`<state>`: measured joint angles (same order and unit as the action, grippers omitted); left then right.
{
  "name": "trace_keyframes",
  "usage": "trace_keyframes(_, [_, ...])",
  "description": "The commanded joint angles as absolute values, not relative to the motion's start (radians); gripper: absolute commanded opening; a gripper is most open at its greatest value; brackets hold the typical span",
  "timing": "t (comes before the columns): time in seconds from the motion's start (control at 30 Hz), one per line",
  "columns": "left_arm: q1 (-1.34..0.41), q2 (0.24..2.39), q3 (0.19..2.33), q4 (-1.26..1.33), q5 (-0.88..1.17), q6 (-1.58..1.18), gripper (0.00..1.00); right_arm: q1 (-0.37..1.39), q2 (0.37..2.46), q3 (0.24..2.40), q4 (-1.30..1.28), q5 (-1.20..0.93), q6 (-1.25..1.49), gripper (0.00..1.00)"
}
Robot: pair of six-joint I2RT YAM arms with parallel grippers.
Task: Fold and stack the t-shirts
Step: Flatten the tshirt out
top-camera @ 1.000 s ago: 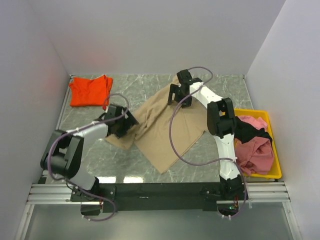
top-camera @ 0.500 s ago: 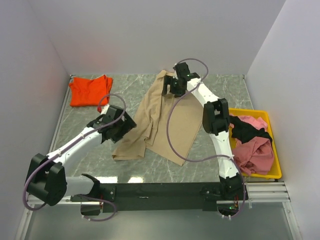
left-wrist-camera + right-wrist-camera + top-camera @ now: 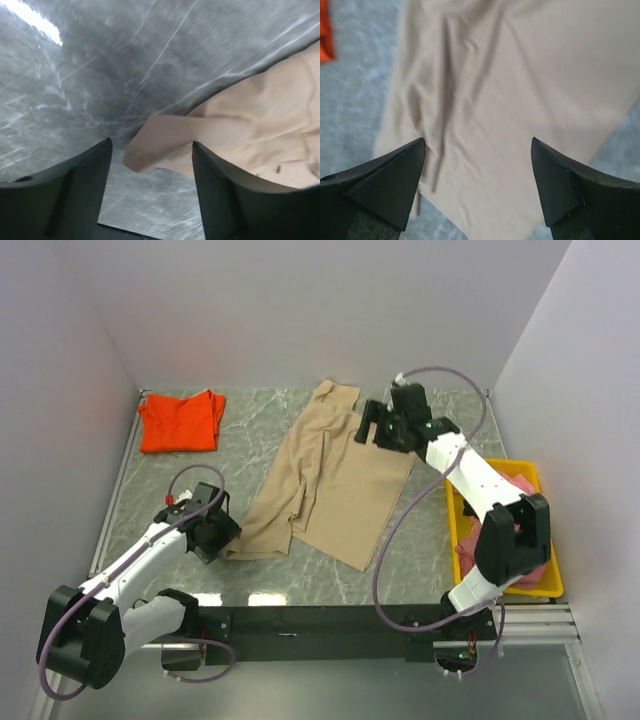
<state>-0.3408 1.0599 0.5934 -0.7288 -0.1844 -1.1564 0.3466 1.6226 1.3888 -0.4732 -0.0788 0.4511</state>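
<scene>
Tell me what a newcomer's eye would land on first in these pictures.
A large tan t-shirt sprawls wrinkled across the middle of the marble table. The left tool is open at the shirt's near-left corner, and the right tool is open over its far-right side. A bright orange-red t-shirt lies in the far-left corner, and a yellow tray at the right edge holds pink cloth.

Plain white walls (image 3: 320, 310) box in three sides. The bench (image 3: 250, 430) is grey-green marble, light glaring off its near edge.
</scene>
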Motion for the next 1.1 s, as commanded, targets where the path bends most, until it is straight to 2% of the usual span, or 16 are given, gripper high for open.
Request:
trace_keyframes(0.0, [-0.339, 1.037, 0.537, -0.657, -0.089, -1.147, 0.67, 0.359, 1.562, 1.217, -0.445, -0.032, 0.518, 0.92])
trace_keyframes(0.07, [-0.341, 1.043, 0.516, -0.628, -0.049, -1.147, 0.58, 0.368, 1.516, 1.16, -0.448, -0.031, 0.531, 0.92])
trace_keyframes(0.23, [-0.339, 1.086, 0.505, -0.617, -0.087, -1.15, 0.52, 0.411, 1.459, 1.034, -0.477, -0.032, 0.526, 0.92])
trace_keyframes(0.6, [-0.336, 1.114, 0.557, -0.63, -0.167, -1.126, 0.61, 0.607, 1.342, 0.891, -0.661, -0.002, 0.574, 0.92])
trace_keyframes(0.7, [-0.333, 1.127, 0.548, -0.606, -0.173, -1.117, 0.54, 0.664, 1.304, 0.856, -0.69, 0.021, 0.604, 0.92])
trace_keyframes(0.8, [-0.33, 1.169, 0.542, -0.589, -0.164, -1.115, 0.37, 0.707, 1.287, 0.825, -0.692, 0.014, 0.64, 0.92])
trace_keyframes(0.83, [-0.328, 1.176, 0.541, -0.581, -0.158, -1.114, 0.16, 0.733, 1.287, 0.818, -0.687, 0.014, 0.658, 0.91])
trace_keyframes(0.87, [-0.328, 1.189, 0.538, -0.575, -0.152, -1.109, 0.04, 0.744, 1.29, 0.804, -0.68, 0.011, 0.666, 0.91])
trace_keyframes(0.9, [-0.328, 1.19, 0.538, -0.562, -0.147, -1.105, 0.01, 0.758, 1.296, 0.801, -0.669, 0.011, 0.67, 0.91])
trace_keyframes(1.07, [-0.328, 1.126, 0.543, -0.564, -0.146, -1.083, 0.01, 0.853, 1.377, 0.825, -0.664, 0.054, 0.699, 0.88])
